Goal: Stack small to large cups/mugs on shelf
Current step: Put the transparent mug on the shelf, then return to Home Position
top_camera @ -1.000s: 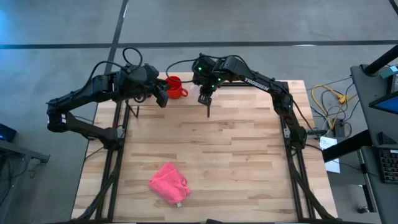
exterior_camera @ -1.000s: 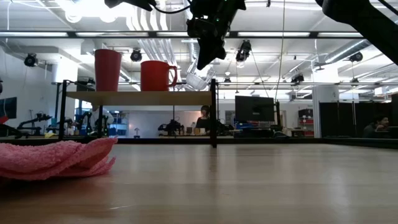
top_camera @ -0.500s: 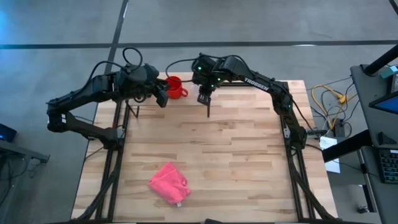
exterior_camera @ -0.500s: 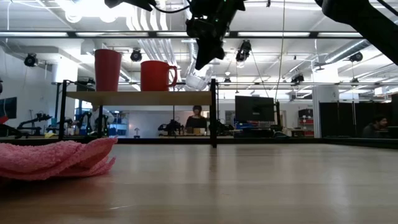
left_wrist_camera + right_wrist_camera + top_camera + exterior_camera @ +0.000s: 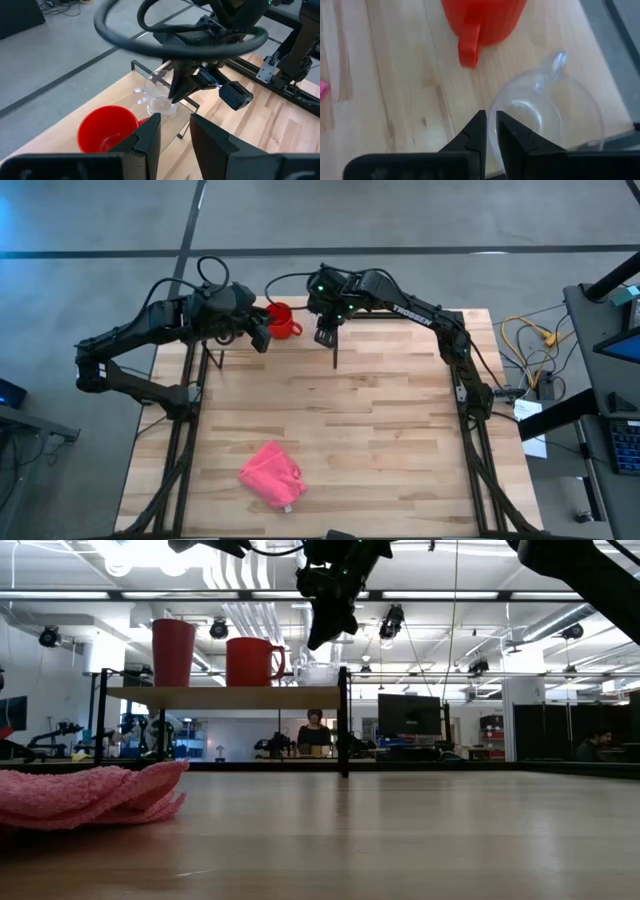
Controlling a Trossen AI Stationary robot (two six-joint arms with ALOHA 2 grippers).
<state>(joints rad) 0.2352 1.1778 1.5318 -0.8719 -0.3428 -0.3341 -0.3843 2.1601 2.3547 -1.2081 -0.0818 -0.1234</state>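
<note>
Right claw (image 5: 489,131) pinches clear cup (image 5: 547,112) rim, setting it upright at red mug's (image 5: 482,20) 3 o'clock on shelf (image 5: 225,697); left claw (image 5: 175,131) waits, slightly spread.

On the shelf (image 5: 225,697), left to right in the low view: tumbler (image 5: 173,652), mug (image 5: 251,661), cup (image 5: 318,673); cloth (image 5: 90,792) lower left on the surface (image 5: 400,830).

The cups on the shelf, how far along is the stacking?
Done: the tall tumbler and red mug stand on the shelf. In hand: the right gripper pinches the clear cup at the shelf's end. Left: letting go. The left gripper waits nearby.
</note>
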